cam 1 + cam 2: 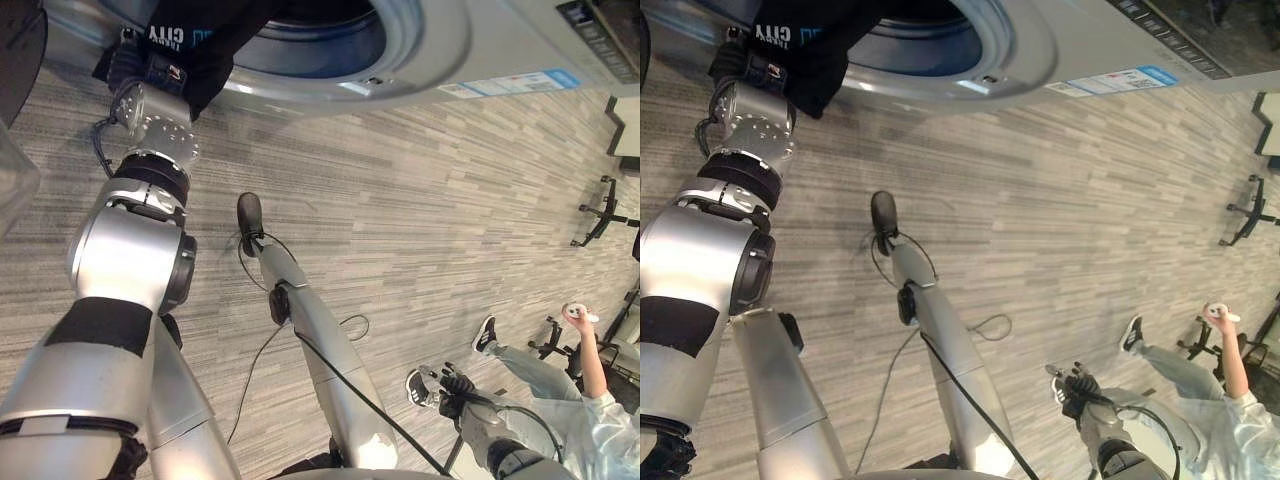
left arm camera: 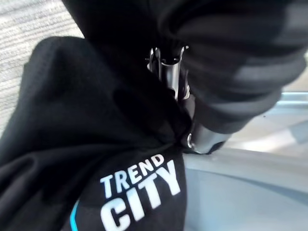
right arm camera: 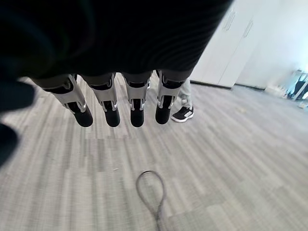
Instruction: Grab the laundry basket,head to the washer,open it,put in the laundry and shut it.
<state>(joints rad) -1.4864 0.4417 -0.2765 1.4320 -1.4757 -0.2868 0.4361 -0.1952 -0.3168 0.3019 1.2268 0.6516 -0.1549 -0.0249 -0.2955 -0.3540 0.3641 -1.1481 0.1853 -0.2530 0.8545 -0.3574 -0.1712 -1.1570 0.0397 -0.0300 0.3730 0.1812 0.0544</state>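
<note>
A black garment (image 1: 205, 55) with white print hangs over the lower rim of the washer's round opening (image 1: 330, 45), part inside the drum and part draped outside. My left arm reaches up to it. In the left wrist view the left hand (image 2: 171, 72) is buried in the garment (image 2: 96, 120), its fingers pinched into the folds at the grey washer rim (image 2: 240, 178). My right hand (image 1: 249, 215) hangs low over the floor away from the washer. Its fingers (image 3: 110, 103) are straight and hold nothing.
The grey washer front (image 1: 470, 45) spans the far side of the wood-pattern floor (image 1: 420, 200). A person (image 1: 590, 400) stands at the lower right with a controller raised. Office chair bases (image 1: 600, 210) stand at the right, and white cabinets (image 3: 226, 48) beyond.
</note>
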